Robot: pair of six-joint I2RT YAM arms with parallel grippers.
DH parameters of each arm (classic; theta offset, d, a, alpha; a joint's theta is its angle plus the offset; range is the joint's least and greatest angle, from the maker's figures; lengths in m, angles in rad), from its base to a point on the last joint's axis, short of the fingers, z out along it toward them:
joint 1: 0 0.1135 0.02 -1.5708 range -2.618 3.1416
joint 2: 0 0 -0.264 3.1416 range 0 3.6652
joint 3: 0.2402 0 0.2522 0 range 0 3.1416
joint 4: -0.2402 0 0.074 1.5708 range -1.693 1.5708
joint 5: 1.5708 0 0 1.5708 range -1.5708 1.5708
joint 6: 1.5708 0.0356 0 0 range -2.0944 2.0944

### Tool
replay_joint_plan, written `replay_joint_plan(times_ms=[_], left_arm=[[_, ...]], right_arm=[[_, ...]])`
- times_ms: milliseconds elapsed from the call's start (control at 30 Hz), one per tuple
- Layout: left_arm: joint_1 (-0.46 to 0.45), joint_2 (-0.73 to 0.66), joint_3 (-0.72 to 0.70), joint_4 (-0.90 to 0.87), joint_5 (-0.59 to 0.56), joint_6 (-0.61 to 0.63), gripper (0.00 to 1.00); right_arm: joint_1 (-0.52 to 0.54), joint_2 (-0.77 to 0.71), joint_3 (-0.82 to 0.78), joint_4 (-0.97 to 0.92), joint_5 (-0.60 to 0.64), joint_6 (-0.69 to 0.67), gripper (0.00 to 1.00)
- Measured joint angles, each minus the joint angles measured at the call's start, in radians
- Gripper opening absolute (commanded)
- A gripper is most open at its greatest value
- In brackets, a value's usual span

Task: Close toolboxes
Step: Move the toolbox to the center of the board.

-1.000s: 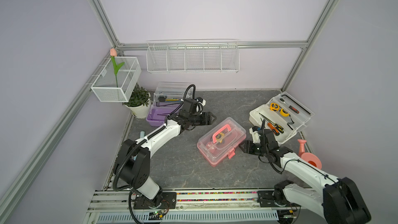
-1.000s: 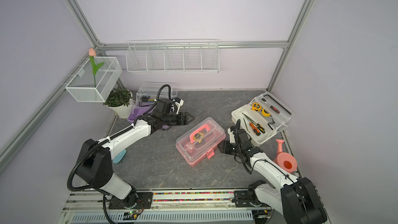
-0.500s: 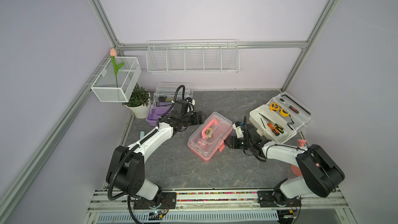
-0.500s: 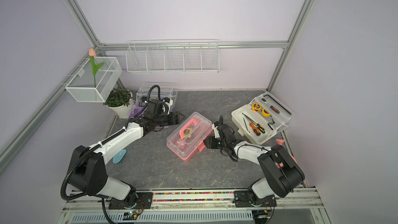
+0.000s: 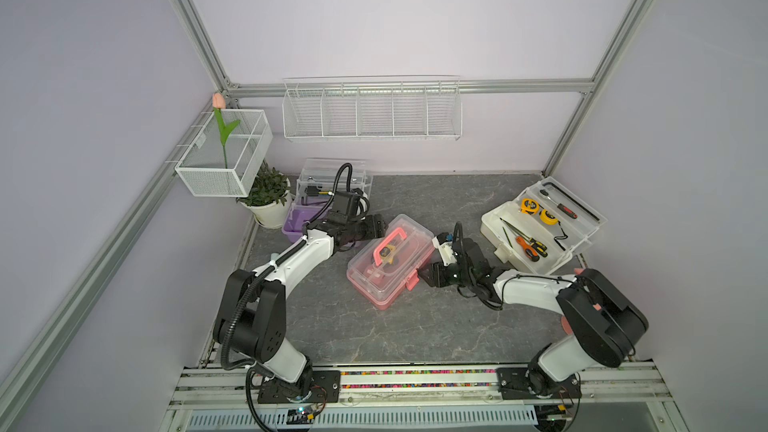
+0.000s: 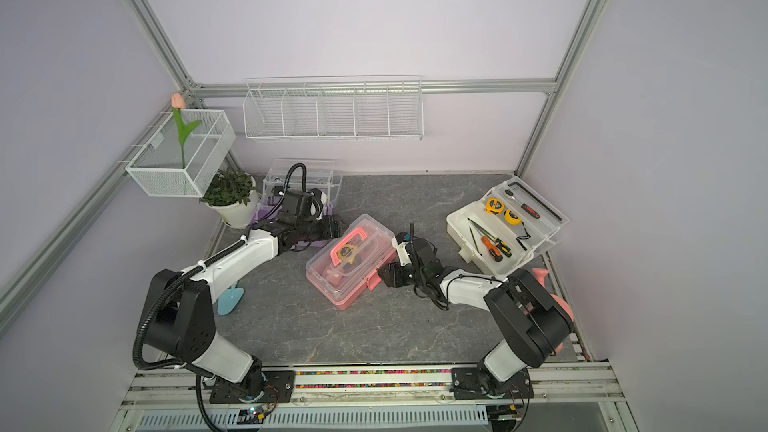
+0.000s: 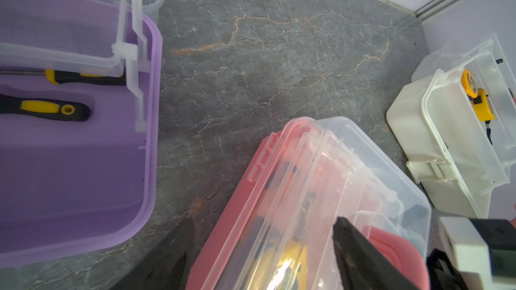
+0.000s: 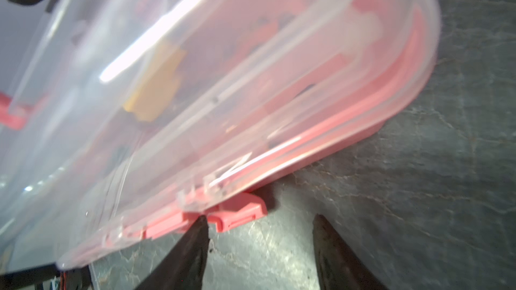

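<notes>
The pink toolbox [image 5: 388,265] lay mid-table, lid down, latch [image 8: 240,213] flipped out. The right gripper [image 8: 259,216], spread and empty, touched that latch with one fingertip. The left gripper [image 7: 264,220], likewise spread and empty, straddled the box's far edge. Beyond, the purple toolbox [image 5: 296,220] and the white toolbox [image 5: 492,226] stood open.

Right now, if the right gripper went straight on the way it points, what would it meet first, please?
Most likely the pink latch on the pink toolbox: in the right wrist view one fingertip of the right gripper sits right at it, though blur leaves contact unclear.
</notes>
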Motion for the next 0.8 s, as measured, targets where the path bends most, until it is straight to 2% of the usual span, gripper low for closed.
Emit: replay_joint_plan(times_ms=[167, 300, 533, 800], left_arm=[[0.0, -0.037, -0.022, 0.004, -0.011, -0.012, 0.79], [-0.001, -0.03, -0.05, 0.008, 0.001, -0.029, 0.79], [-0.009, -0.026, -0.063, 0.008, 0.013, -0.03, 0.78], [-0.014, -0.052, -0.109, 0.028, 0.018, -0.042, 0.78]], right_arm=[[0.037, -0.148, -0.085, 0.021, 0.021, -0.195, 0.69], [0.099, -0.164, -0.136, 0.074, 0.04, -0.34, 0.72], [0.132, -0.072, -0.179, 0.182, 0.087, -0.489, 0.77], [0.167, 0.118, -0.227, 0.444, 0.126, -0.579, 0.78]])
